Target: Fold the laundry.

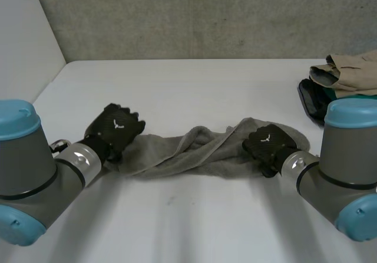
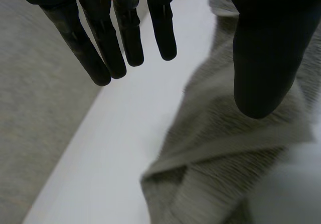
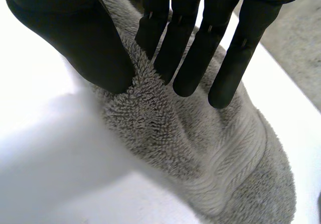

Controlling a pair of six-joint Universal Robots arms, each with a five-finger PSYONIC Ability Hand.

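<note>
You have one grey towel (image 1: 188, 151) lying on the white table (image 1: 194, 92), drawn out into a long, rumpled band between the two arms; it is bunched and creased along its middle, not flat.

Your left hand (image 1: 115, 127) sits at the towel's left end, knuckles up; in its wrist view the fingers (image 2: 125, 38) are straight and close side by side over bare table just beside the towel's edge; the thumb (image 2: 263, 58) stands well apart from them, above the cloth; nothing is held between them; whether the thumb touches the towel, you cannot tell from these views.

Your right hand (image 1: 270, 144) rests on the towel's right end; in its wrist view the fingers are straight and the thumb is pressed into the pile; a raised ridge of towel stands between thumb and nearest finger, so this hand is pinching the cloth; the towel's woven border band lies just beyond the fingertips.

Well apart from the towel, past its right end toward the table's far right edge, a beige garment (image 1: 353, 71) lies folded on top of a black item (image 1: 311, 101); a strip of teal shows between them, what it is you cannot tell.
</note>
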